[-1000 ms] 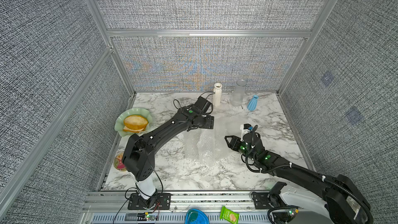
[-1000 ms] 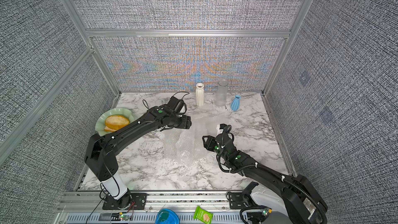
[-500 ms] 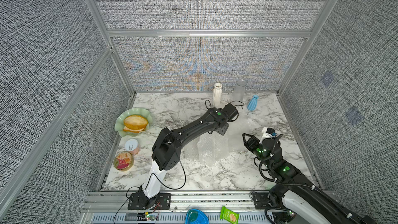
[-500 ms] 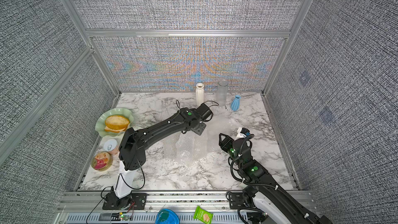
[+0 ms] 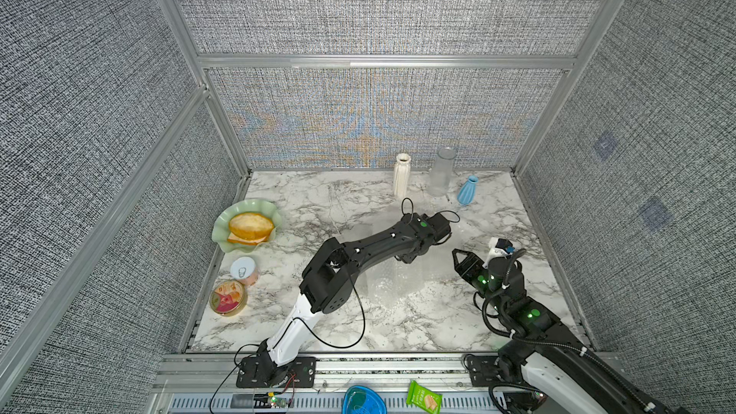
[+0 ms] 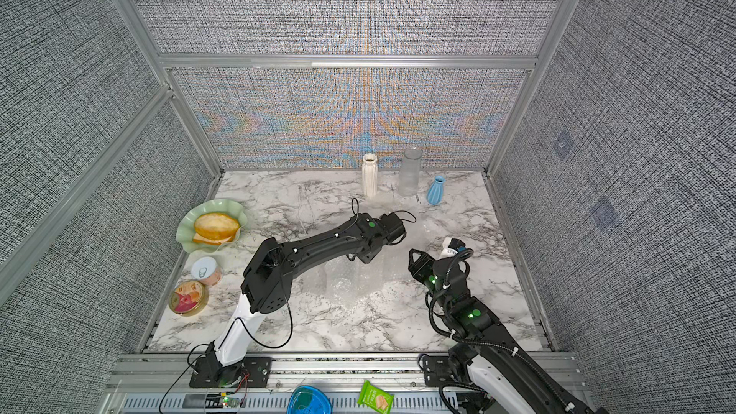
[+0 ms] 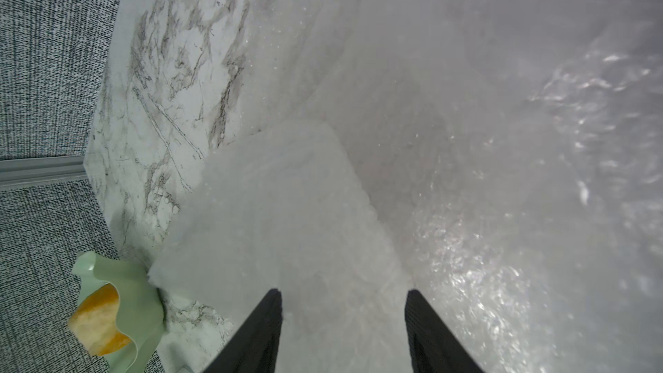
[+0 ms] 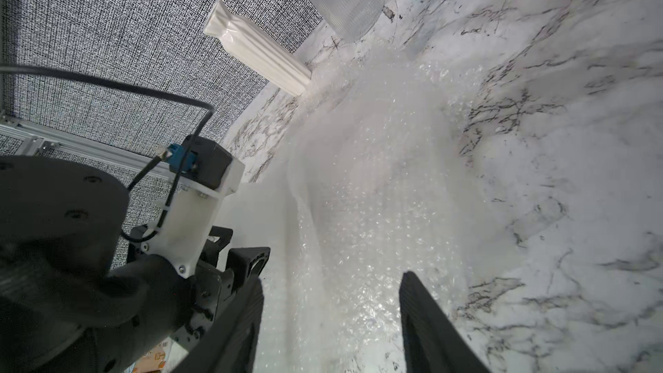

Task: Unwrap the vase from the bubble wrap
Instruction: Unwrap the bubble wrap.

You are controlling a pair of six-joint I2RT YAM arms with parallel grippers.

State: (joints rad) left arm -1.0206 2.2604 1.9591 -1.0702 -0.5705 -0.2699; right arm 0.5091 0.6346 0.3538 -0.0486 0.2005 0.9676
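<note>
Crinkly clear bubble wrap (image 5: 394, 288) lies heaped mid-table and spreads toward the back wall (image 8: 376, 174). No vase outline shows inside it. Three vases stand at the back: a white ribbed vase (image 5: 401, 175), a clear glass vase (image 5: 441, 173) and a small blue vase (image 5: 466, 191). My left gripper (image 7: 344, 294) reaches low over the wrap. Its jaws stand apart with a whitish fold of wrap (image 7: 272, 209) between and ahead of them. In both top views the arm hides its fingers. My right gripper (image 5: 462, 261) hovers open at the wrap's right edge, holding nothing (image 8: 332, 278).
A green wavy plate (image 5: 223, 232) with bread sits at the left edge, with two cans (image 5: 243, 270) (image 5: 228, 297) in front of it. A green snack packet (image 5: 423, 396) and a blue lid (image 5: 363, 402) lie on the front rail, off the marble.
My left arm swung right across the wrap, uncovering the cans, and its jaws narrowed. My right arm drew back to the right. The wrap heap looks flatter and more spread.
</note>
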